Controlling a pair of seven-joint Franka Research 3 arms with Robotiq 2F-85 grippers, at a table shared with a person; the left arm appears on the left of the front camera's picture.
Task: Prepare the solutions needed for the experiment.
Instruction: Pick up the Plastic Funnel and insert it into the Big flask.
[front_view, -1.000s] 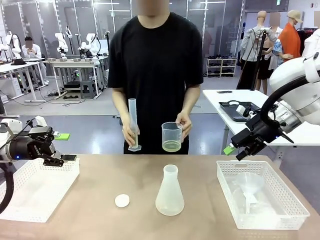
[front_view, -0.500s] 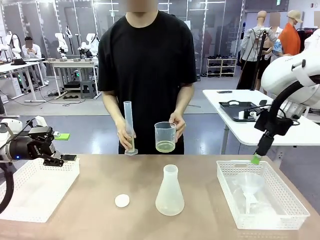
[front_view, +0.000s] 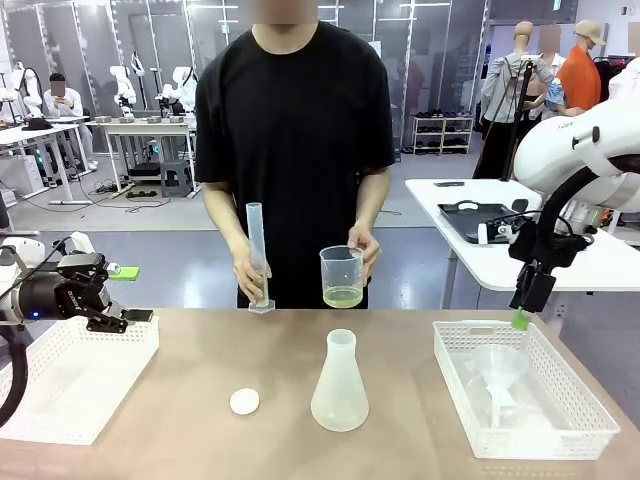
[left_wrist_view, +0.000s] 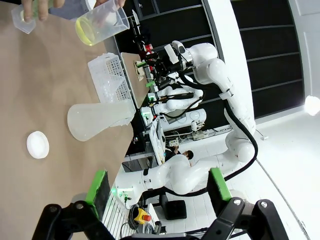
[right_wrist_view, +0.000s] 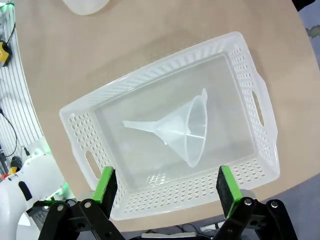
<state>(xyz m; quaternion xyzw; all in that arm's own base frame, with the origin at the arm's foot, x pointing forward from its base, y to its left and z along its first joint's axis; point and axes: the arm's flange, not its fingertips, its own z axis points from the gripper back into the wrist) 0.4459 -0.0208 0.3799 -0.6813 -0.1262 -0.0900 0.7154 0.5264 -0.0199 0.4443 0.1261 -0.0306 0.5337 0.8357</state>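
A tan tabletop runs across a busy lab, and a person in a black shirt stands at its far edge. The pale yellow see-through solution sits as a shallow layer in a clear plastic beaker, held up in one of the person's hands just beyond the frosted conical flask. Their other hand holds a tall clear measuring cylinder off the table.

The right gripper hangs with its claw spread wide over a white perforated basket, where a clear plastic funnel lies on its side. The left gripper is also spread wide and empty, above another white basket.

That liquid looks light, but it will slosh. The beaker wall looks thin, smooth and a little springy. I'd grip it mid-height, below the rim, with a gentle squeeze, and keep it upright.
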